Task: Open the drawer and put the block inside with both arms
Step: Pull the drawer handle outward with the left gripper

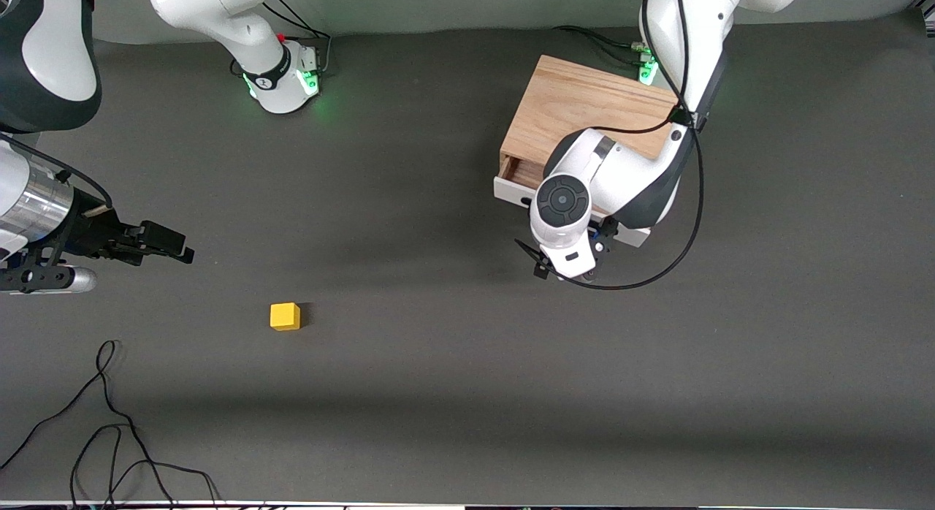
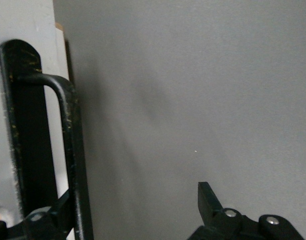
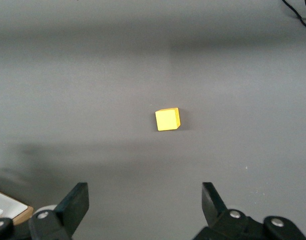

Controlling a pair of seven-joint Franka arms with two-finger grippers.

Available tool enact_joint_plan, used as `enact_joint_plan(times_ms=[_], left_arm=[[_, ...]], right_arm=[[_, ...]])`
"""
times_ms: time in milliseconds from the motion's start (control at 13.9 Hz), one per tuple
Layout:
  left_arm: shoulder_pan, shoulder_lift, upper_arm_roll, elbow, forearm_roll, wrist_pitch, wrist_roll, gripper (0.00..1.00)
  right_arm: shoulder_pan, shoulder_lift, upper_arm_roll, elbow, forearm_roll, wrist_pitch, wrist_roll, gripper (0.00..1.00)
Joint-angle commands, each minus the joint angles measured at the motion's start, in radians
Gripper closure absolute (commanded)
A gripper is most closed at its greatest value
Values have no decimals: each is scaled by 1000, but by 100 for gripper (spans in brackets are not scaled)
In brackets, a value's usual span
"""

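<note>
The drawer (image 1: 520, 175) of the oak cabinet (image 1: 581, 112) stands only a crack open: a thin strip of its brown inside shows above the white front panel, too little to take the block. The left gripper (image 1: 566, 265) is down at that front. In the left wrist view its fingers (image 2: 209, 199) are spread, with one on each side of the black bar handle (image 2: 67, 150) (whether either pad touches the bar I cannot tell). So I judge the pull is barely begun, and most of the opening is left.

The yellow block (image 1: 285, 316) lies untouched on the grey table (image 1: 467, 393), well apart from the cabinet and nearer the front camera, toward the right arm's end. The right gripper (image 1: 164, 243) hangs over the table near it, open and empty, the cube between its fingers (image 3: 75, 202) in the right wrist view but farther off. Picking and placing are still to do.

A loose black cable (image 1: 109, 422) lies nearer the camera than the block, clear of any likely path. The left arm itself hangs over the drawer, which may crowd the placing.
</note>
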Motion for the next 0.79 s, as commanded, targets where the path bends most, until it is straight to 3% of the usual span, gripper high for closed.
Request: enact_joint_plan(times_ms=[0,432,719], left_arm=[[-3,78,5,103,14,67,9,0],[0,139,10,216,13,74,9,0],[13,145,10,238,28,112,9,0]], right_arm=[[-6,14,-2,29,22,-4,6,0],[-5,14,2,32,22,-13,24,0],[-3,14,2,32,22,-13,24,0]])
